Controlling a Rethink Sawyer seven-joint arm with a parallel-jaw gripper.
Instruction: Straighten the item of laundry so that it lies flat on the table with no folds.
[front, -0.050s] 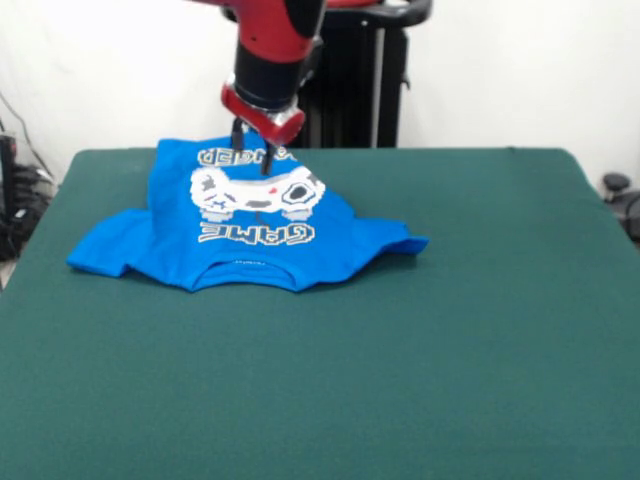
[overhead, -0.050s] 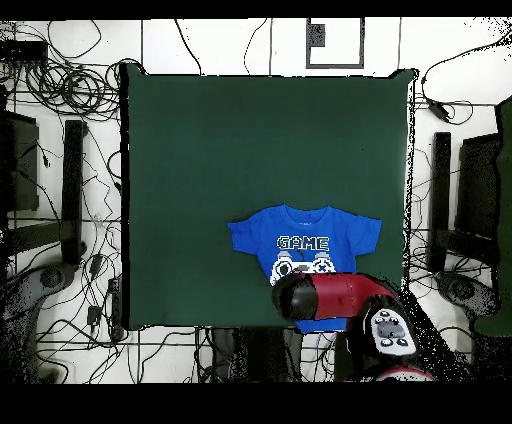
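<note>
Fingers (front, -0.050s: 252, 149) hang parted, released, over the shirt (front, -0.050s: 250, 235) near the counter (front, -0.050s: 450, 330) edge. Pinching at twelve o'clock could bunch the hem

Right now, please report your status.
Gripper open, low over the T-shirt. Shirt print-up on table, hem end still rumpled. Nothing in the way.

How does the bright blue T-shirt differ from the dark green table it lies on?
The bright blue T-shirt is small, covering only one patch near an edge of the dark green table, which is far wider. The T-shirt carries a white game-controller print and lettering; the table is plain. The T-shirt lies rumpled, one sleeve bunched, while the table is flat and smooth. Both have soft, matte-looking surfaces.
</note>
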